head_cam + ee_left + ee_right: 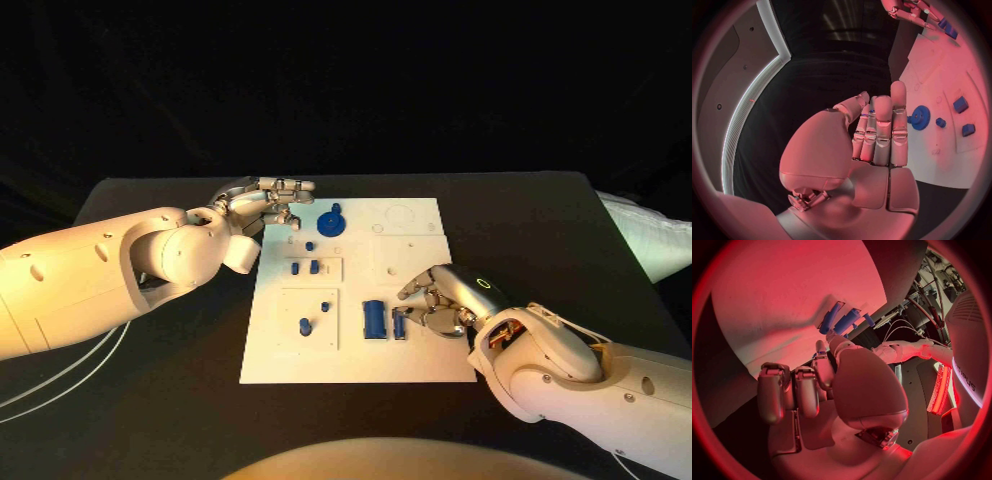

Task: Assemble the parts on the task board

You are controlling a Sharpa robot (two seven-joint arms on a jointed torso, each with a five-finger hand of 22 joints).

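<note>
Blue parts sit on the white board (411, 365) mid-worktop, gear (330, 221) at its far end; right hand (437, 302), curled and empty beside the cylinder (374, 318), could knock it loose, while left hand (268, 203), fingers straight, empty, might nudge the gear.

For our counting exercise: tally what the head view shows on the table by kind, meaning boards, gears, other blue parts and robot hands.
White task board: 1
Blue gear: 1
Other blue parts: 7, as far as visible
Hands: 2, left hand and right hand
Total: 11
</note>
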